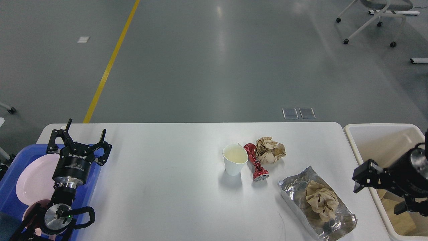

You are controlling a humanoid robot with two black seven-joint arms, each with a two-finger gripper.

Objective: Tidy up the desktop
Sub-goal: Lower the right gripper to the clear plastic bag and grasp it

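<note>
The white desktop [167, 167] spans the lower half of the head view. Right of its middle stand a white paper cup [235, 160], a crushed red can [254, 162] lying beside it, and a crumpled brown paper ball [270, 150]. A silver foil bag [301, 182] lies at the front right with another crumpled brown paper [320, 198] on it. My left gripper [86, 129] is open and empty, over the desktop's far left by the blue tray. My right gripper [362, 176] is dark and seen side-on at the desktop's right edge, right of the foil bag.
A blue plastic tray [10, 190] at the left edge holds a pink plate [33, 177]. A cream-white bin [378, 134] stands off the right edge with brown cardboard pieces [399, 221] inside. Grey floor, a yellow line and an office chair [374, 16] lie beyond.
</note>
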